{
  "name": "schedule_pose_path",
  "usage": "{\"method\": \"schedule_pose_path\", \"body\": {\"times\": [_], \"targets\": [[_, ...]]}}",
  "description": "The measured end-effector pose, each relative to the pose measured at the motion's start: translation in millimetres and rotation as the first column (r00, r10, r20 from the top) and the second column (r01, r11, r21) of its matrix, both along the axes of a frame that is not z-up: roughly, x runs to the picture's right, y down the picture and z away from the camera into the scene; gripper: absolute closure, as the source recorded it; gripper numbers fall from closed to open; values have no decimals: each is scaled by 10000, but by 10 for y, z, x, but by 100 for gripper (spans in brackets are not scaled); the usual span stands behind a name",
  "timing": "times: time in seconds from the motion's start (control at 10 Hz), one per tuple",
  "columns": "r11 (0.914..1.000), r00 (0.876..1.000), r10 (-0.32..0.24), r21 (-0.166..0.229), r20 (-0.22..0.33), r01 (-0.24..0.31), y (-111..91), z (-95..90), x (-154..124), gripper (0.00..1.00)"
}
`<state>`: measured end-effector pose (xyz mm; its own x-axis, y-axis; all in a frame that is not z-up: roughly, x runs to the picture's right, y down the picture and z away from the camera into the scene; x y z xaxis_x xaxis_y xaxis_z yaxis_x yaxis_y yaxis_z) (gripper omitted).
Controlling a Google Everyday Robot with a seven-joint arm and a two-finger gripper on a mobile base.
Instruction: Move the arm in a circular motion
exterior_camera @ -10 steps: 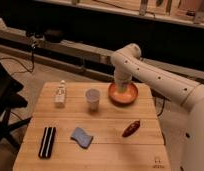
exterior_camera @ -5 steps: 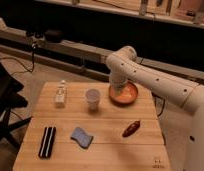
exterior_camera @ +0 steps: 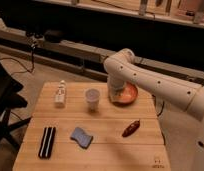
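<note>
Camera view: jaws at orange bowl (exterior_camera: 130,94)

Robot lab or workshop, probably. White arm (exterior_camera: 145,80) reaches over a wood table (exterior_camera: 105,150), gripper (exterior_camera: 116,95) down at the orange bowl (exterior_camera: 130,95). Cables (exterior_camera: 31,55) run along a dark bench (exterior_camera: 75,47) behind, shelves (exterior_camera: 160,10) up top, black chair (exterior_camera: 5,100) at left.

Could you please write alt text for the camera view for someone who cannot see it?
A white robot arm arches over a wooden table, its gripper at the left side of an orange bowl. Also on the table: a cup, small bottle, blue sponge, dark red object and black bar.
</note>
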<state>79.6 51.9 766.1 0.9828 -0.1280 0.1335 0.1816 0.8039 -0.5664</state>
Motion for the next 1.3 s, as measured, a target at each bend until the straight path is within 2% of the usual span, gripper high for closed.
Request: {"method": "schedule_pose_path", "body": {"times": [0.2,0.3,0.4,0.5,0.6,0.9,1.2,1.3], "targets": [[9998,9997,187,-21,-162,-188,-79,68,99,80],[9998,9997,193,-76,-176,-195,-58,46,94,86],[9996,9994,236,-141,-233,-239,2,-13,128,96],[9994,9990,308,-140,-315,-313,37,-50,233,100],[9994,9991,317,-128,-273,-321,20,-40,258,100],[9988,9984,440,-217,-345,-448,-20,-13,105,100],[9984,9978,478,-278,-455,-491,73,-96,340,100],[9983,9979,486,-291,-438,-499,89,-110,344,100]]}}
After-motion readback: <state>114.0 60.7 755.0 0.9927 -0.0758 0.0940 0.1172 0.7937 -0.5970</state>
